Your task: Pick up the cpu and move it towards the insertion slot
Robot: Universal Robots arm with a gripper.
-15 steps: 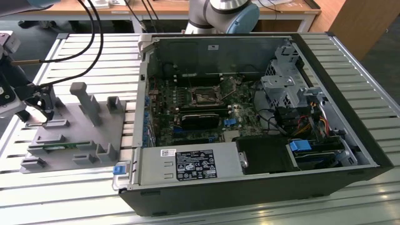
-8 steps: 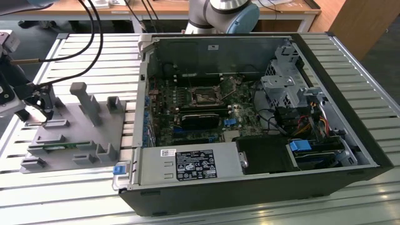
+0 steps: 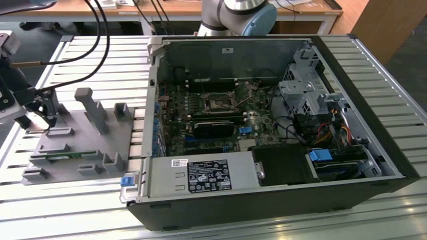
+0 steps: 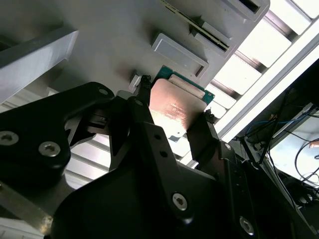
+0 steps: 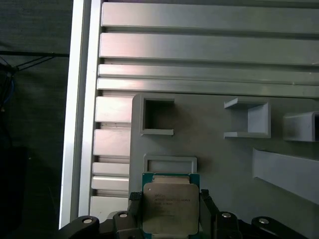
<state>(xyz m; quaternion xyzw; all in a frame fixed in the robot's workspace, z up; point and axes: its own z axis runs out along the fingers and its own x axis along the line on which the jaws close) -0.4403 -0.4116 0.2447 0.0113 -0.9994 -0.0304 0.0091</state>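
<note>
The gripper (image 4: 172,112) is matte black, with two angular fingers (image 4: 149,144) and silver screws (image 4: 179,200) set behind the jaws. Farther back, the arm (image 3: 237,12) is silver-grey, with a pale blue joint cap (image 3: 265,22).

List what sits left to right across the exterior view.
Pincer, shut on the cpu as the first wrist view shows → grey tray → insertion slot → drive cage.
</note>
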